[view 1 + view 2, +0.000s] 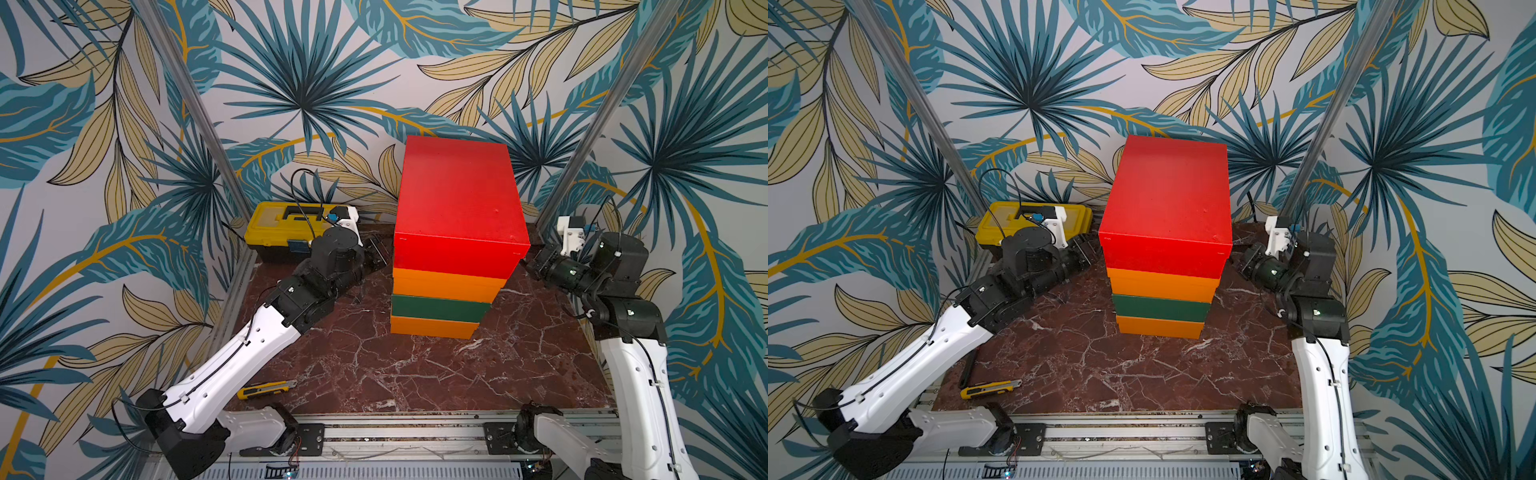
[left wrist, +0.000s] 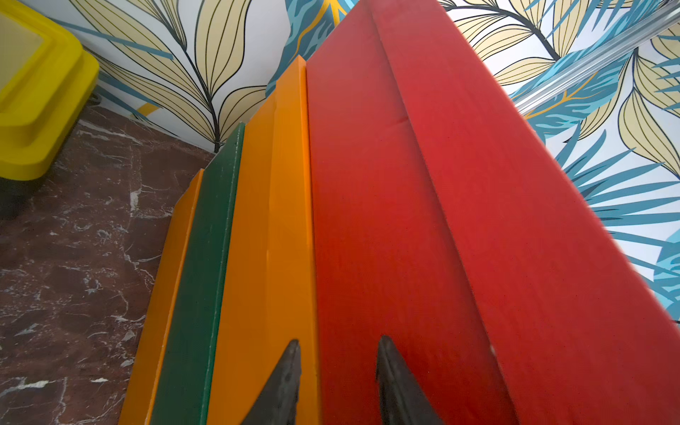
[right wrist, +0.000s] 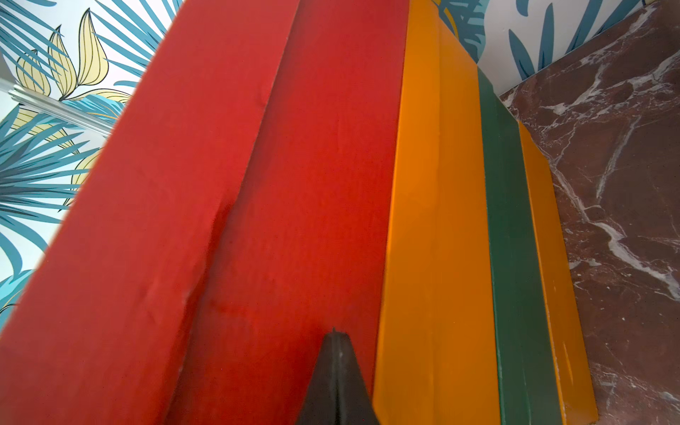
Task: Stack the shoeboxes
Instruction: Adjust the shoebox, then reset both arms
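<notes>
Stack: you have four shoeboxes in one pile on the marble table (image 1: 395, 374), just past its centre toward 12 o'clock
Order: red box (image 1: 457, 195) on top, then upper orange box (image 1: 444, 286), dark green box (image 1: 436, 309), lower orange box (image 1: 432, 327) on the table
Look: plain, matte, rectangular; the red lid's rim shows as a ridge along the side in both wrist views
Count: one red, two orange, one green; one toolbox; one knife
Left gripper (image 2: 338, 340): at 9 o'clock of the pile, fingers parted with nothing between them, tips by the seam of red and upper orange
Right gripper (image 3: 335, 333): at 3 o'clock of the pile, fingers pressed together, tip at the red side; you cannot tell whether it touches
Toolbox (image 1: 282, 224): yellow and black, at 10 o'clock, apart from the pile
Knife (image 1: 266, 389): yellow, at 7 o'clock by the table's near edge
</notes>
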{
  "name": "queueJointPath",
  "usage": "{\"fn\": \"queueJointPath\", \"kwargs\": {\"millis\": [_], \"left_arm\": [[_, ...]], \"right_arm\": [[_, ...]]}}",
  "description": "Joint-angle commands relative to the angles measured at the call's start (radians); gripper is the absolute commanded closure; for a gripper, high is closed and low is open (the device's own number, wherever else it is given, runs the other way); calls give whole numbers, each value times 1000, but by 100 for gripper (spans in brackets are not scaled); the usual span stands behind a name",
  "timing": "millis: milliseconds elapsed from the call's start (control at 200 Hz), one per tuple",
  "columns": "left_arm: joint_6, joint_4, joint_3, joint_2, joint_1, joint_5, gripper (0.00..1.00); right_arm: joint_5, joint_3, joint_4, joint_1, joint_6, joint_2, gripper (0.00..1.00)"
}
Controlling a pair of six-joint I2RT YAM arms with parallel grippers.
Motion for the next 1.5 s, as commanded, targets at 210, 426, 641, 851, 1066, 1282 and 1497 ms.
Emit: {"fn": "queueJointPath", "kwargs": {"millis": [210, 426, 641, 851, 1066, 1282, 1497], "left_arm": [[17, -4, 56, 55, -1, 37, 64], [26, -13, 54, 44, -1, 29, 64], [28, -27, 33, 16, 11, 6, 63], [38, -51, 4, -30, 86, 3, 63], [68, -80, -10, -82, 145, -3, 63], [166, -120, -46, -165, 190, -98, 51], [322, -123, -136, -242, 231, -263, 4]], "right_arm": [[-31, 32, 46, 13, 8, 50, 96], [-21, 26, 35, 13, -6, 46, 95], [2, 12, 24, 12, -13, 45, 95], [90, 46, -58, 3, -79, 48, 94], [223, 104, -148, -35, -138, 49, 94], [480, 78, -208, -35, -245, 27, 87], [644, -85, -102, -34, -364, -35, 43]]}}
